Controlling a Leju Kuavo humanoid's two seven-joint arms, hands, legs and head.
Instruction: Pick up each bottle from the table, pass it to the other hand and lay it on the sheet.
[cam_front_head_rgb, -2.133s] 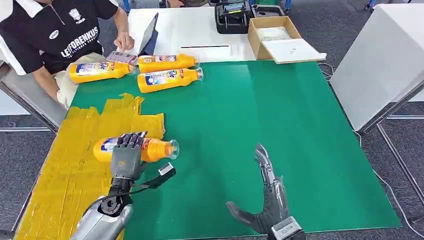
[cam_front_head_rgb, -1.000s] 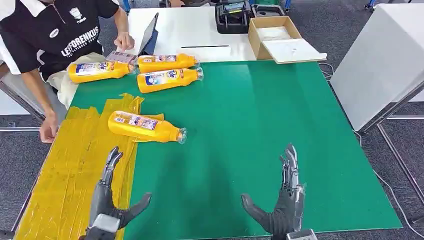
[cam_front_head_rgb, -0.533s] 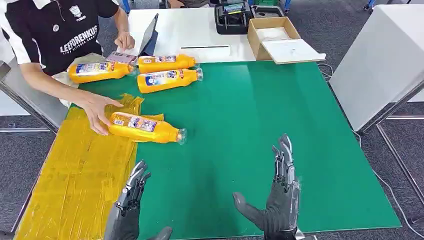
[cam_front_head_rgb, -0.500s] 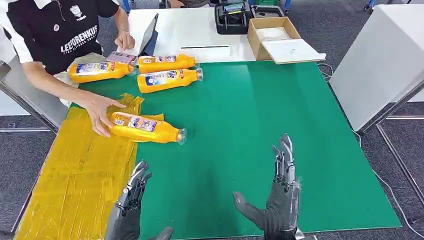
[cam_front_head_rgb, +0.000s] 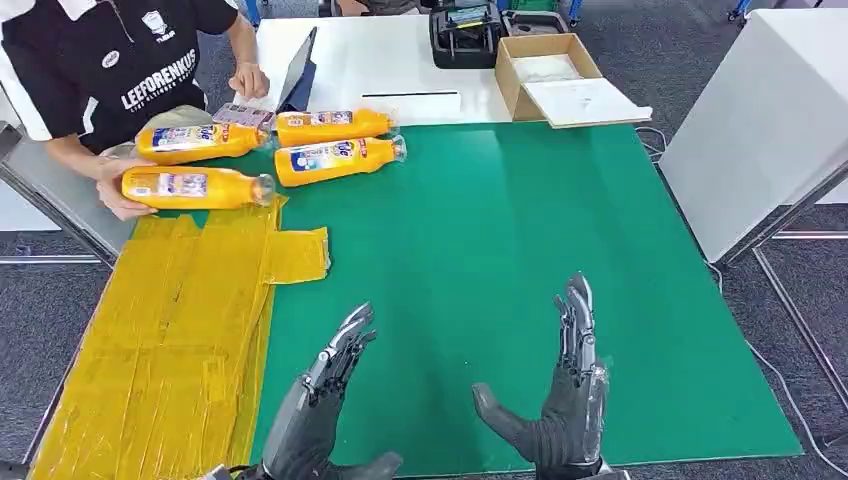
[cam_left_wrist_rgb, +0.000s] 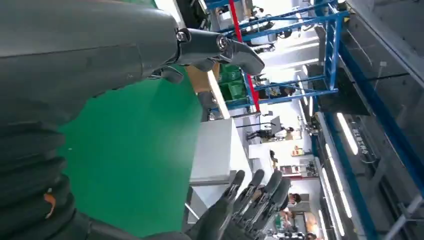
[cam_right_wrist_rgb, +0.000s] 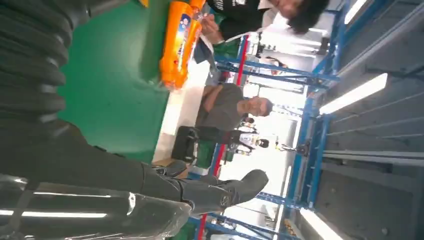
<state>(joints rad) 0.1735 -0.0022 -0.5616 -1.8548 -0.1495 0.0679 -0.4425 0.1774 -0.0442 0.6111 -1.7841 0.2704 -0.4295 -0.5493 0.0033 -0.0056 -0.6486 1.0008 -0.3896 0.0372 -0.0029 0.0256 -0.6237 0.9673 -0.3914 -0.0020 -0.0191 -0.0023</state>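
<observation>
Both empty: my left hand (cam_front_head_rgb: 325, 415) and right hand (cam_front_head_rgb: 565, 405) spread over green mat (cam_front_head_rgb: 500, 250). Person's hand (cam_front_head_rgb: 115, 190) seemingly grips bottle (cam_front_head_rgb: 195, 187) by yellow sheet (cam_front_head_rgb: 170, 320).

We see a green-topped desk (cam_front_head_rgb: 520, 250) on grey carpet floor (cam_front_head_rgb: 790, 300). Beyond it stands a white table (cam_front_head_rgb: 400, 70) bearing an open cardboard box (cam_front_head_rgb: 535, 65) and a black case (cam_front_head_rgb: 465, 35). A white cabinet (cam_front_head_rgb: 770, 110) stands right. Blue steel racking (cam_left_wrist_rgb: 330, 55) and ceiling strip lights (cam_right_wrist_rgb: 355, 92) frame the hall.
</observation>
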